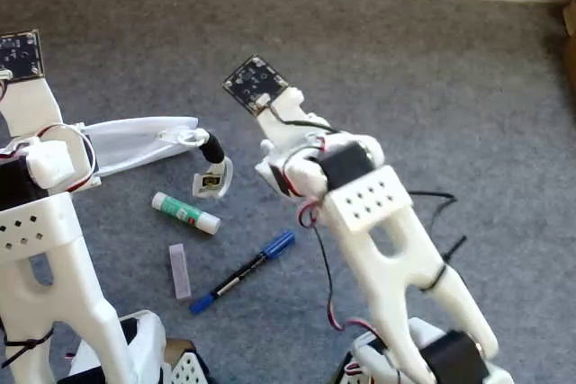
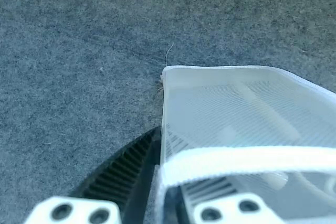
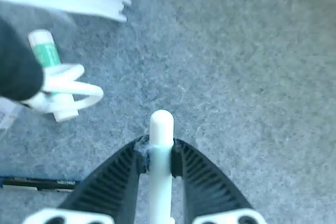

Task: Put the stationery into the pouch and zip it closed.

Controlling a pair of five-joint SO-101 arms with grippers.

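Note:
A white mesh pouch [image 1: 135, 146] is held up above the grey carpet, and my left gripper [image 2: 164, 145] is shut on its edge [image 2: 236, 158]. My right gripper [image 3: 157, 148] is shut on a white stick [image 3: 161, 124] that points down at the carpet a little right of the pouch's tip [image 3: 113, 3]. Close to that tip lies a black item with a white loop [image 1: 212, 168], which also shows beside the right gripper as the black item with the loop [image 3: 63, 90]. A green-and-white glue stick [image 1: 184, 213], a pale bar [image 1: 180, 270] and a blue pen [image 1: 243, 272] lie in front of the pouch.
The right arm [image 1: 378, 213] stretches from the front right toward the middle, with black cables [image 1: 441, 213] beside it. The left arm [image 1: 45, 222] stands at the left edge. Open carpet [image 1: 432, 69] spreads at the back and right.

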